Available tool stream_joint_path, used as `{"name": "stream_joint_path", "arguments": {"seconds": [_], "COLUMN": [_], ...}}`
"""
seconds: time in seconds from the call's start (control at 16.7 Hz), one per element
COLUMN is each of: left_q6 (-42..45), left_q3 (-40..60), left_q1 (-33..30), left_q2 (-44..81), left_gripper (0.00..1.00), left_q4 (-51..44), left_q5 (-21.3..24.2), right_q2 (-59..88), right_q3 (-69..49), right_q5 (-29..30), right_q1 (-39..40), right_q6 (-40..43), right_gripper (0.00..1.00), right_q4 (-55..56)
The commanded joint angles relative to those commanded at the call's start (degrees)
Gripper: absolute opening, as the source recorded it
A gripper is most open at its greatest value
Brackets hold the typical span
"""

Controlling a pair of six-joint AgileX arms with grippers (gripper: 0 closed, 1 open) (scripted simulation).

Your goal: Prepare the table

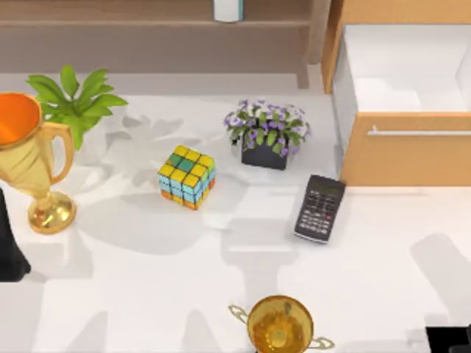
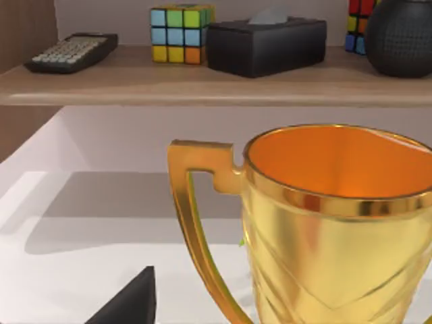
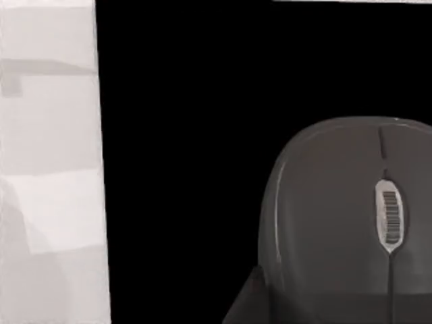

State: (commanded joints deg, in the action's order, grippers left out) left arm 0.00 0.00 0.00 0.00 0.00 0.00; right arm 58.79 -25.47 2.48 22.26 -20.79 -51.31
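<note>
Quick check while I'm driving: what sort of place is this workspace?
Likely a rendered home-office or study desk: a white table carrying a calculator, puzzle cube and potted plants, beside an open drawer cabinet and a wooden shelf.

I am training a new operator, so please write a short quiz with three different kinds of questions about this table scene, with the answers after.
1. True or false: the drawer of the wooden cabinet is pulled open.
2. Multiple choice: what lies on the table directly between the puzzle cube and the cabinet? A) computer mouse B) calculator C) tissue box
3. Fill in: the large gold trophy at the table's left edge has an ______ inside.

Key
1. True; its white inside is visible from above.
2. B; the calculator lies below the purple flower pot.
3. Orange, also clear in the left wrist view.
</note>
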Motion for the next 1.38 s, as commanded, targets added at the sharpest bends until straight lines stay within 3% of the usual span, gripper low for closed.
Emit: {"name": "stream_joint_path", "arguments": {"seconds": [0.24,1.02,1.38], "left_q6": [0.00,0.00,0.00], "left_q3": [0.00,0.00,0.00], "left_q1": [0.00,0.00,0.00], "left_q2": [0.00,0.00,0.00], "left_gripper": [1.00,1.00,1.00], "left_q4": [0.00,0.00,0.00], "left_q5": [0.00,0.00,0.00], "right_q2": [0.00,0.00,0.00], "right_q3": [0.00,0.00,0.00], "right_q5": [0.00,0.00,0.00], "right_q1": [0.00,0.00,0.00], "right_q6": [0.00,0.00,0.00], "right_gripper": [0.00,0.98,1.00], "right_q4": [0.00,0.00,0.00]}}
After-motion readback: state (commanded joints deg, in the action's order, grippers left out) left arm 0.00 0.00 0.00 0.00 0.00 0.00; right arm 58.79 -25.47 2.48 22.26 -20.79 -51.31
